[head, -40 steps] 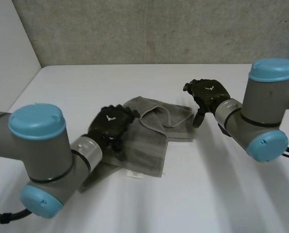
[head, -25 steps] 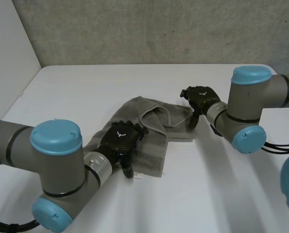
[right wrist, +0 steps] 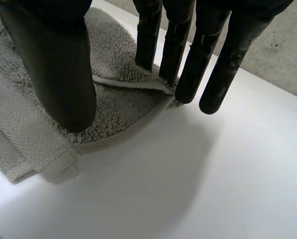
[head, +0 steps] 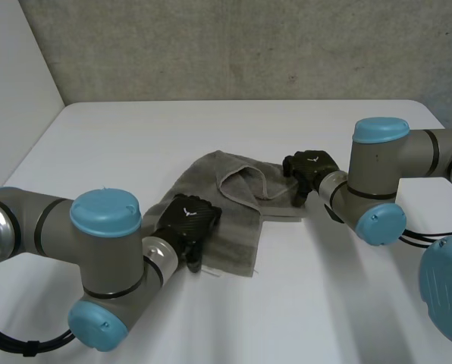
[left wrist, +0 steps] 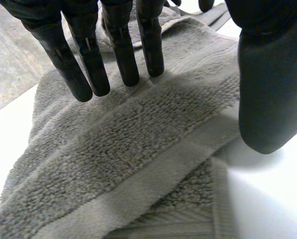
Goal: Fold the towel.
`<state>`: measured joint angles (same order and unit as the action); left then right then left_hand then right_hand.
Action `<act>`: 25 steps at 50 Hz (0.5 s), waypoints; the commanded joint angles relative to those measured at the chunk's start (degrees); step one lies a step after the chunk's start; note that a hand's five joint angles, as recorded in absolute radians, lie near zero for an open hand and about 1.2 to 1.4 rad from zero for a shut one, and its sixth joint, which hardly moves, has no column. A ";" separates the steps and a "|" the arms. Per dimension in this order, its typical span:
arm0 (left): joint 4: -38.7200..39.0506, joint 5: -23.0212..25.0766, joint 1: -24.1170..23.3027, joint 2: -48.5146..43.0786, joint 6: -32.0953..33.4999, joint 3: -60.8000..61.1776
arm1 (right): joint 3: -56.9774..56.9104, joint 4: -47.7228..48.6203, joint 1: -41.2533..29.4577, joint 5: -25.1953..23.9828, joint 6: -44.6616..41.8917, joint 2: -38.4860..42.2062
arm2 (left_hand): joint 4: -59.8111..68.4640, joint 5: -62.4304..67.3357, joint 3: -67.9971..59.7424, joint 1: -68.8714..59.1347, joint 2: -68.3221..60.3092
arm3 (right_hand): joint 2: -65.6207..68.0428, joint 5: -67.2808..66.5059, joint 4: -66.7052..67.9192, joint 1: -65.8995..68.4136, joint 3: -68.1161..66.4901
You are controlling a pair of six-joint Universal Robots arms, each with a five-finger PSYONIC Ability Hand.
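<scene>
Towel [head: 237, 224] lay rumpled, part-folded at frame centre on surface [head: 135, 136], long axis lower left to upper right. Left hand [head: 186, 221], fingers straight, empty, over lower-left edge; right hand [head: 308, 168] likewise at right corner.

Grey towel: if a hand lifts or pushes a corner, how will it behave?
Probably floppy: the towel lies in soft, overlapping folds, so a lifted corner should drape. Likely grippy, not slippery: thick looped pile. Pushed by the right hand, it would probably bunch rather than slide whole.
</scene>
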<state>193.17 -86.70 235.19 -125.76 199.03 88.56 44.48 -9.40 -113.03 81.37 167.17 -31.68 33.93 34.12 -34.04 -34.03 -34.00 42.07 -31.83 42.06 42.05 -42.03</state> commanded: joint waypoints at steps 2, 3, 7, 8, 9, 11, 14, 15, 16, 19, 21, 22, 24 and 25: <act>0.01 -1.55 0.27 -1.24 0.13 -1.38 | 0.08 0.08 -0.09 -0.33 0.08 0.22 | -3.69 -13.89 3.80 3.80 3.77 | -0.03 -0.21 -0.01 -0.01 -0.02; 0.01 -1.55 0.27 -1.24 0.13 -1.38 | 0.08 0.08 -0.09 -0.33 0.08 0.22 | -3.69 -13.89 3.80 3.80 3.77 | -0.03 -0.21 -0.01 -0.01 -0.02; 0.01 -1.55 0.36 -2.12 0.21 -1.55 | 0.00 0.08 -0.09 -0.33 0.17 0.13 | -2.86 -13.06 2.97 2.97 2.93 | 4.81 -5.05 4.83 4.83 -4.85; 0.01 -1.55 0.36 -2.12 0.21 -1.55 | 0.00 0.08 -0.09 -0.33 0.17 0.13 | -2.85 -13.05 2.96 2.96 2.93 | 4.85 -5.09 4.87 4.87 -4.89; 0.01 -1.55 0.36 -2.29 0.21 -1.81 | 0.00 0.08 -0.09 -0.33 0.17 0.13 | -2.35 -12.55 2.46 2.46 2.43 | 11.18 -11.42 11.19 11.20 -11.22; 0.01 -1.55 0.36 -2.47 0.21 -1.99 | 0.00 0.17 -0.09 -0.33 0.17 0.13 | 2.02 -8.17 -1.91 -1.92 -1.95 | 16.12 -16.36 16.14 16.14 -16.16; 0.01 -1.81 0.44 -2.56 0.21 -2.60 | 0.00 0.26 -0.09 -0.16 0.17 0.13 | 20.10 9.90 -19.99 -19.99 -20.03 | 29.34 -29.58 29.35 29.36 -29.38; -0.07 -1.90 0.44 -2.56 0.13 -2.87 | 0.00 0.26 -0.09 0.11 0.26 0.13 | 28.35 18.15 -28.24 -28.25 -28.28 | 34.74 -34.98 34.75 34.76 -34.78; -0.07 -1.90 0.44 -2.56 0.13 -2.87 | 0.00 0.26 -0.09 0.11 0.26 0.13 | 28.43 18.24 -28.32 -28.33 -28.36 | 34.79 -35.03 34.81 34.81 -34.83; -0.07 -1.90 0.53 -2.21 0.04 -3.05 | 0.00 0.35 -0.09 0.11 0.17 0.04 | 41.05 30.85 -40.94 -40.94 -40.98 | 37.93 -38.17 37.94 37.95 -37.97; -0.07 -1.90 0.62 -1.77 -0.22 -3.05 | 0.00 0.35 -0.09 0.11 0.17 0.04 | 46.07 35.88 -45.96 -45.97 -46.00 | 37.93 -38.17 37.94 37.95 -37.97; -0.07 -2.07 0.88 -1.25 -0.40 -3.05 | 0.00 0.26 -0.09 0.02 0.17 0.13 | 46.07 35.88 -45.96 -45.97 -46.00 | 37.93 -38.17 37.94 37.95 -37.97; -0.07 -2.25 1.50 -0.36 -0.49 -2.96 | 0.00 0.26 -0.09 -0.07 0.17 0.13 | 46.07 35.88 -45.96 -45.97 -46.00 | 37.93 -38.17 37.94 37.95 -37.97; -0.07 -2.60 2.02 0.86 -0.75 -2.70 | 0.00 0.26 -0.09 0.02 0.17 0.13 | 46.07 35.88 -45.96 -45.97 -46.00 | 37.93 -38.17 37.94 37.95 -37.97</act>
<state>193.10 -88.64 235.86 -127.67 198.91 85.58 44.47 -9.10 -113.12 81.41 167.37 -31.59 86.41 84.94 -87.85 -81.75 -84.89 73.80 -66.86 76.35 75.05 -76.16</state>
